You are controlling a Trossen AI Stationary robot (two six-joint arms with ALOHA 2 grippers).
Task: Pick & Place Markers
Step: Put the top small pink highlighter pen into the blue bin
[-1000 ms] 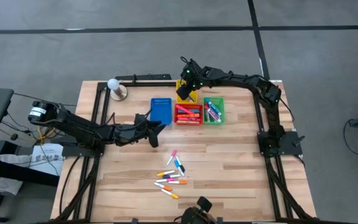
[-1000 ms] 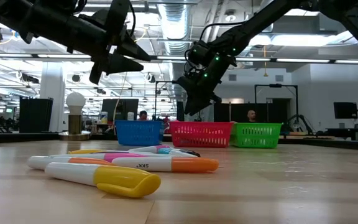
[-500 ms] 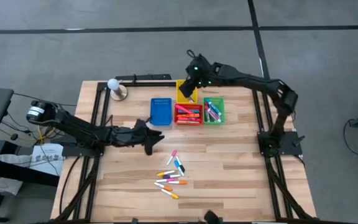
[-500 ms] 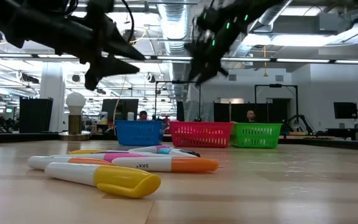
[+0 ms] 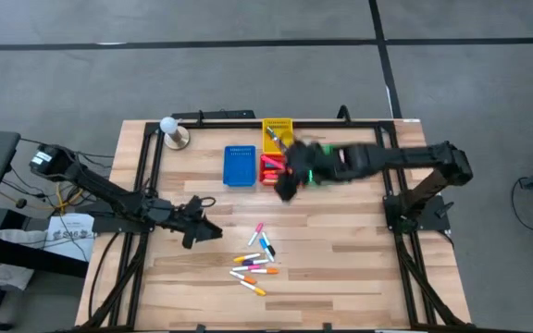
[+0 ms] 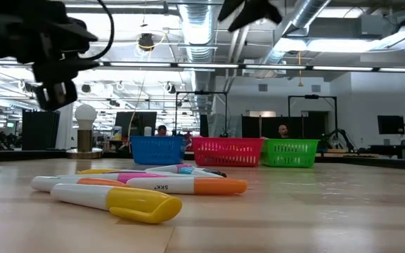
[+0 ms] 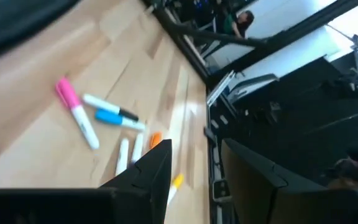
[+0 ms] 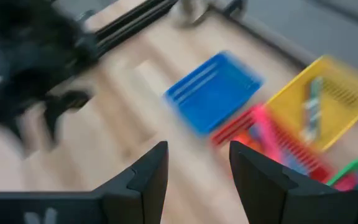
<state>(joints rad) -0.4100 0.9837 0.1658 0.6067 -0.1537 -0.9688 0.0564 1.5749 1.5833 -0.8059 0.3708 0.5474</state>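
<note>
Overhead, the left gripper point(image 5: 195, 230) hovers left of the markers point(image 5: 255, 259) loose on the table; whether its fingers are apart cannot be told. Only one finger shows in its wrist view. The right gripper point(image 5: 288, 185), smeared above the pink bin point(image 5: 268, 165), shows parted, empty fingers point(image 8: 149, 171) in its wrist view.

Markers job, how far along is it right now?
Partly done. Some markers already lie in the yellow bin, the red bin and the green one; the blue bin looks empty. Neither claw holds anything: the right claw is open over the bins, and the left claw hovers beside the loose pile of about ten markers left on the table.
</note>
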